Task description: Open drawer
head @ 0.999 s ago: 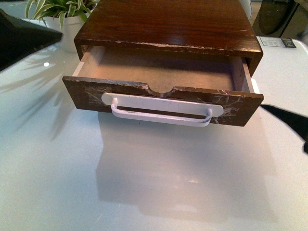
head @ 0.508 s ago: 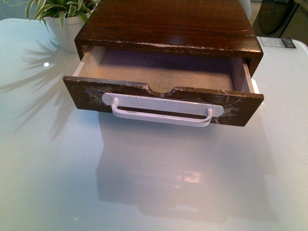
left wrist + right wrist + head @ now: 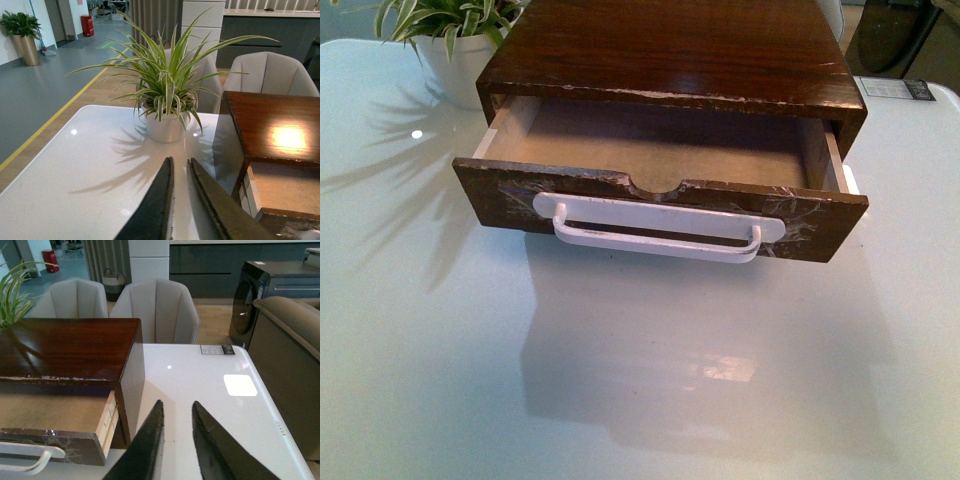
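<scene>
You see the drawer with a dark-brown front streaked with whitish scuffs, a white bar handle and a light tan inside. The cabinet above it is glossy reddish-brown wood. The desk is pale, glossy white. At the upper left of the frame, a green-and-cream striped plant sits in a white pot. Both grippers, left gripper and right gripper, are black.

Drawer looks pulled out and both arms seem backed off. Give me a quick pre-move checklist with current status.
1. Drawer pulled out of cabinet: ok.
2. Handle free, nothing gripping it: ok.
3. Drawer inside empty: ok, only bare tan floor shows.
4. Left tool holding nothing, fingers slightly apart: ok.
5. Right tool holding nothing, fingers apart: ok.
6. Drawer at full travel: cannot tell.
</scene>
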Available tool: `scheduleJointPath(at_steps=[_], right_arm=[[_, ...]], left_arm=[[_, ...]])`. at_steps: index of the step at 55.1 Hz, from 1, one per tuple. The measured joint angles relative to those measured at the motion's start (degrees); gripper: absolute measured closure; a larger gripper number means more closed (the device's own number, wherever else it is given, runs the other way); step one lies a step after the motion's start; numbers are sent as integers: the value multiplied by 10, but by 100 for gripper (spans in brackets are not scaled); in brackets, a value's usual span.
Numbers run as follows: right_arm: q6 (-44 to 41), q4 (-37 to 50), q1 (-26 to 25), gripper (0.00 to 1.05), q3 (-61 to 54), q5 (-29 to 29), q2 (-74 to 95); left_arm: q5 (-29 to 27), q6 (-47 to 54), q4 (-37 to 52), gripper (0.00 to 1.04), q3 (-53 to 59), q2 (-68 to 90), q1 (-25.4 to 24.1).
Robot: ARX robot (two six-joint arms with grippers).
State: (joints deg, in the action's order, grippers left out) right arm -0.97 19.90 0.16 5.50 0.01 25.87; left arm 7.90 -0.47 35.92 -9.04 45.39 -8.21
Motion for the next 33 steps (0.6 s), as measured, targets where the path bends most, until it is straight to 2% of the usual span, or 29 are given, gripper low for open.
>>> scheduleJointPath(at_steps=[2, 4, 8, 10, 13, 33], right_arm=[[1, -6, 0, 97, -6, 0, -13], [2, -10, 0, 103, -10, 0, -23], [3, -24, 0, 103, -18, 0, -44], [3, -30, 0, 103, -22, 0, -55], [3, -39, 0, 103, -27, 0, -68], [3, -68, 0, 103, -45, 0, -130]], left_arm=[[-9, -1, -7, 103, 11, -20, 8], [-13, 1, -14, 103, 19, -34, 14], [-26, 1, -33, 103, 33, -67, 27], [-65, 1, -44, 103, 40, -83, 51], [-73, 2, -59, 103, 48, -108, 76], [-79, 2, -103, 103, 82, -192, 81]])
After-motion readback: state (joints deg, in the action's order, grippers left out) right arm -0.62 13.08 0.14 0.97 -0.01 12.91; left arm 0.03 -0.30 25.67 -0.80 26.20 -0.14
